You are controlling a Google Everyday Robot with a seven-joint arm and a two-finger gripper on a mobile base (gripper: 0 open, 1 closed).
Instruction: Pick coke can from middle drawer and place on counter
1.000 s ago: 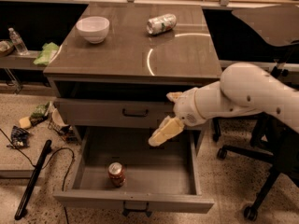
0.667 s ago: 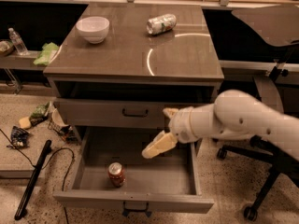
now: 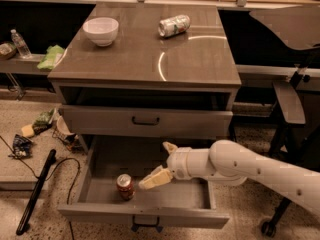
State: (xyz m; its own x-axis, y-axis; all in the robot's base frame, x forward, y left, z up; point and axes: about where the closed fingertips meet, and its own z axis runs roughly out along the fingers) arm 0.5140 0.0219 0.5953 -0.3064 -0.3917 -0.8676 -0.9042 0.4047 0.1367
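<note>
Down and left since 0.7 s ago – the gripper (image 3: 153, 165) now sits lower inside the open middle drawer (image 3: 145, 215) and nearer the coke can (image 3: 125, 186), which has not shifted. Pincer is released: its 2 pale fingers are spread apart, 1 pointing up toward the back of the tray, the other (image 3: 156, 178) angled down-left with its tip just beside the can's right side; contact cannot be told, and nothing is held. The can stands upright on the drawer floor, front-left part of the tray, silver top up, close behind the front wall. The white arm (image 3: 250, 166) reaches in from the right edge, crossing over the drawer's right side. The middle drawer is pulled well out, its dark handle at the bottom edge of the front. Above it sits the grey drawer with a plain black handle (image 3: 145, 120), pushed nearly in, with a dark gap over it. The counter (image 3: 200, 64) is glossy grey-brown with a curved light streak – on it a white bowl (image 3: 101, 30) stands upright at the back left, and a pale silver-green can (image 3: 174, 25) lies on its side at the back, right of the bowl and well apart from it. Left of the cabinet a water bottle (image 3: 20, 43) and a green cloth (image 3: 51, 57) rest on a lower shelf. On the speckled floor lie scattered wrappers (image 3: 35, 126) and a black stick (image 3: 35, 194). A dark chair (image 3: 290, 104) stands at the right.
</note>
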